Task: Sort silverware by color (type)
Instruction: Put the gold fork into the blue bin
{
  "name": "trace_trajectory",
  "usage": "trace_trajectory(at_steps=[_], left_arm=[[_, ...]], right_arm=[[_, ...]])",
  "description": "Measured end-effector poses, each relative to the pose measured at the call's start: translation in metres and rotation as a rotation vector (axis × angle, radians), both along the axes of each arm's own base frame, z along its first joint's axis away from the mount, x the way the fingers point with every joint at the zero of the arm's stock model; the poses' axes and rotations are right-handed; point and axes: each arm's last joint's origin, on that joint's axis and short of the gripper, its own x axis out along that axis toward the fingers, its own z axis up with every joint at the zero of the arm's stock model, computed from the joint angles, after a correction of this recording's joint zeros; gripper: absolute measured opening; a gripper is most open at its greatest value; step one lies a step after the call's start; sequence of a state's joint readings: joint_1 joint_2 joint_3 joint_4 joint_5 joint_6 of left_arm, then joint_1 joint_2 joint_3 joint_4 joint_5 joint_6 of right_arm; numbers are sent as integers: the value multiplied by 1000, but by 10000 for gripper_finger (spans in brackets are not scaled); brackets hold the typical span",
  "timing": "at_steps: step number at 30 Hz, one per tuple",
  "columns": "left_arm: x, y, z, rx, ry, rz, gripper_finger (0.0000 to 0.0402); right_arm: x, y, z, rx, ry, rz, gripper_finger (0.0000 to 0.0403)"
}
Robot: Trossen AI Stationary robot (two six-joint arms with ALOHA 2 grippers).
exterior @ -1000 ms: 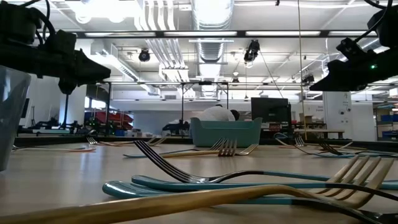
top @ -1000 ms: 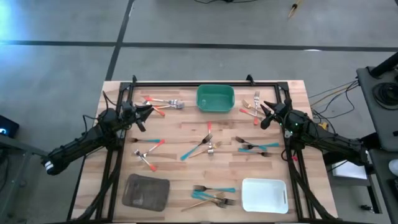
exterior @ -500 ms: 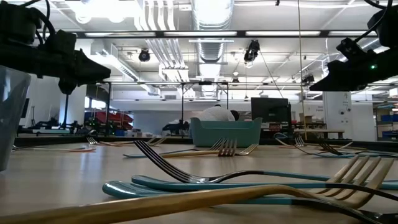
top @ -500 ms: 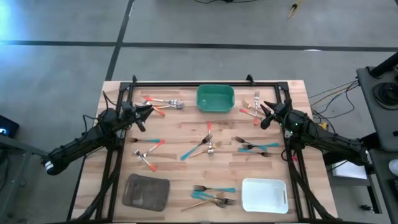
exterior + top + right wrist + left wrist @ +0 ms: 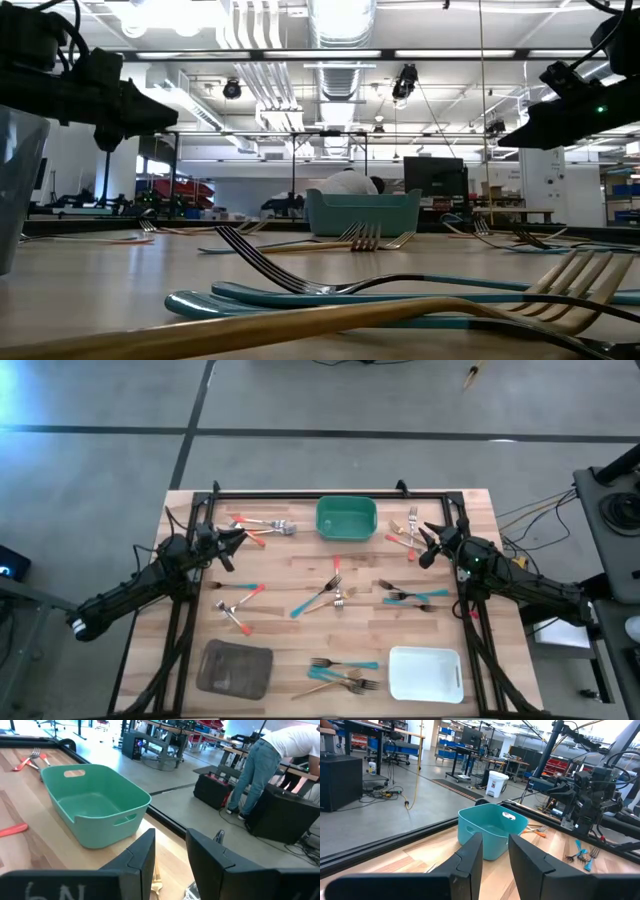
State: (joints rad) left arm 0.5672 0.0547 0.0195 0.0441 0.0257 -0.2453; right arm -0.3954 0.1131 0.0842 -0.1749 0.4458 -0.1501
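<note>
The left gripper [image 5: 238, 536] hovered near the table's far left, fingers slightly apart and holding nothing. The right gripper [image 5: 427, 544] hovered at the far right, likewise parted and empty. Between them sat the green tray [image 5: 346, 518]. The silverware [image 5: 330, 595] lay scattered across the wooden table [image 5: 300, 565], with forks beside the grey tray [image 5: 235, 667] and white tray [image 5: 424, 673].

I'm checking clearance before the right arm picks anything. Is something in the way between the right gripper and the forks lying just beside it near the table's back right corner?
Nothing visible blocks it. In the high view the right gripper hovers with fingers apart, right next to the forks; only bare table lies between them. The green tray sits off to the side, clear of that path.
</note>
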Motion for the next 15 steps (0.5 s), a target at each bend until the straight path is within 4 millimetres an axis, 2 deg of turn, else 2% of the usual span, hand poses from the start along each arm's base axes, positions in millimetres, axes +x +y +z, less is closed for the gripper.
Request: trace_trajectory(at_steps=[8, 15], left_arm=[[0, 0, 0, 0, 0, 0, 78], [0, 0, 0, 0, 0, 0, 77]], right_arm=[[0, 0, 1, 14, -41, -4, 102], [2, -1, 12, 310, -521, -66, 102]])
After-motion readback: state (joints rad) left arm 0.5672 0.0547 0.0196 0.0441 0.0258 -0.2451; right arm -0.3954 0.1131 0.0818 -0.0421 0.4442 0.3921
